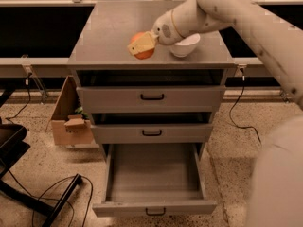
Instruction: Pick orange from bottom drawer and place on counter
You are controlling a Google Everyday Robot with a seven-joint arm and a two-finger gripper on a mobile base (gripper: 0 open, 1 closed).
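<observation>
The orange (143,52) is held between the yellowish fingers (140,45) of my gripper (141,47), low over the front middle of the grey counter (106,34). I cannot tell whether it touches the surface. The arm reaches in from the upper right. The bottom drawer (154,181) is pulled out fully and its tray shows nothing inside. The two upper drawers are slightly open.
A white bowl (185,45) stands on the counter just right of the gripper. A cardboard box (70,119) sits on the floor left of the cabinet. Black cables and a chair base (28,193) lie at the lower left. A cable (241,112) hangs right of the cabinet.
</observation>
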